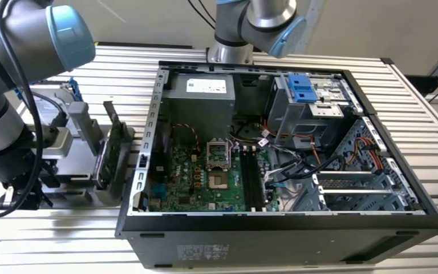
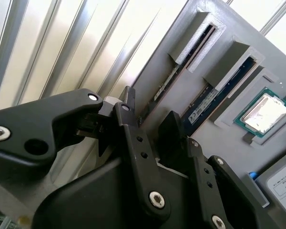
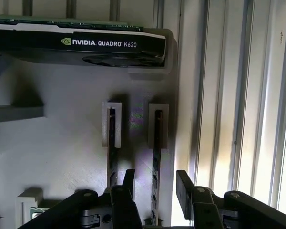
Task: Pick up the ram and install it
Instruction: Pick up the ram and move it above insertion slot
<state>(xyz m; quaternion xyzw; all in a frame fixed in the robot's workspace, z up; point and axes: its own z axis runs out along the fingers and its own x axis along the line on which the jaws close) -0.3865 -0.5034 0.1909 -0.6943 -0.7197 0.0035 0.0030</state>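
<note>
- Black gripper (image 2: 150, 107), close in the second wrist view: its two fingers are spread apart, gripping nothing, with the long thin dark-green ram stick (image 2: 168, 82) in the gap between them.
- That ram stands on edge in a flat grey plastic holder (image 2: 190, 78), its far end tucked under a small grey hood. Its long axis runs along the holder's face, parallel with the slats of the ribbed aluminium table (image 2: 62, 43) just beside it.
- A second, darker memory stick (image 2: 207, 102) lies in the next hooded slot, parallel to the first. Past it a square silver processor chip (image 2: 264, 112) sits in its own recess.
- Bright light washes over the slats.
- In the first wrist view the gripper straddles the same ram (image 3: 155, 152), which is the stick on the holder's edge next to the bare slats (image 3: 238, 119).
- Neither fingertip (image 3: 182, 183) visibly touches the board. The hooded end points away from the gripper, toward a black-shrouded green expansion card (image 3: 81, 45) standing across the holder.
- In the exterior view, the grey arm with pale-blue joint caps (image 1: 13, 85) reaches down over the holder (image 1: 71, 171) at the exterior view's left.
- An open black computer case (image 1: 280, 234) lies on the slatted table (image 1: 52, 248), its green motherboard (image 1: 196, 177) facing up.
- Plain grey surfaces lie behind the table.
</note>
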